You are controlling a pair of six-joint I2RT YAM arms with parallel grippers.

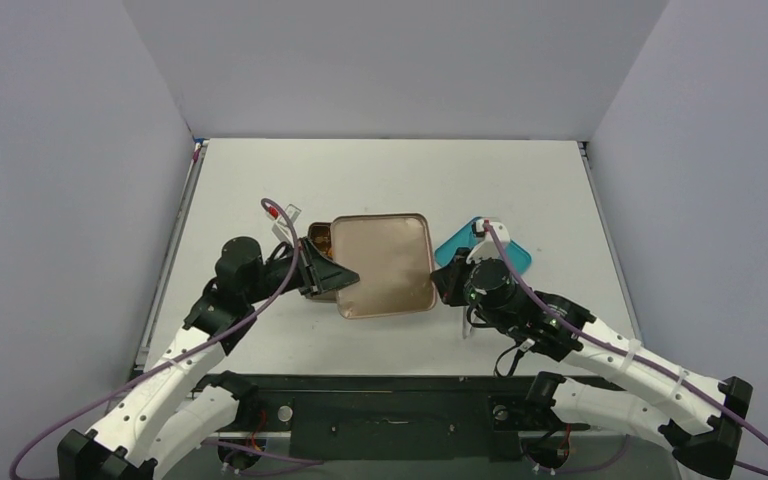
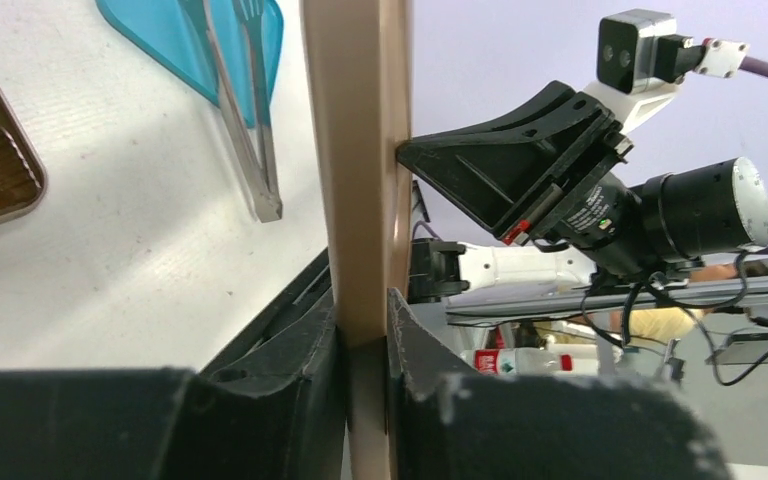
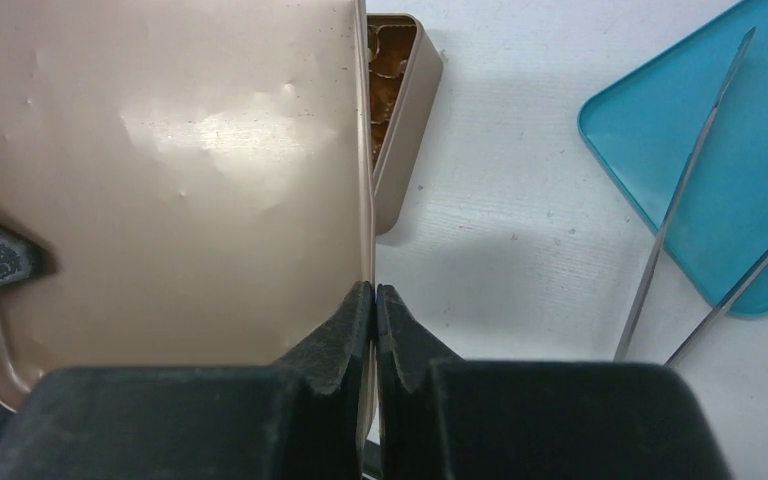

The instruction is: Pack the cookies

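Lid (image 1: 385, 265), frame centre: left gripper (image 1: 344, 277) clamps left edge, right gripper (image 1: 437, 281) clamps right edge. Tin (image 1: 318, 240) protrudes past lid's left edge. Plate (image 1: 516, 258) near lid's right edge, apart.

Near the middle of the table (image 1: 390, 180), the lid (image 1: 385, 265) was held between 2 pincers. The left pincer (image 1: 335, 275) pinched its left edge and the right pincer (image 1: 443, 280) pinched its right edge. The lid lay over most of the tin (image 1: 318, 240), which stuck out past the lid's left edge. Just right of the lid, behind the right pincer, the plate (image 1: 458, 243) sat on the table. The tongs (image 3: 680, 200) lay across the plate, with 1 end reaching off its rim onto the table.
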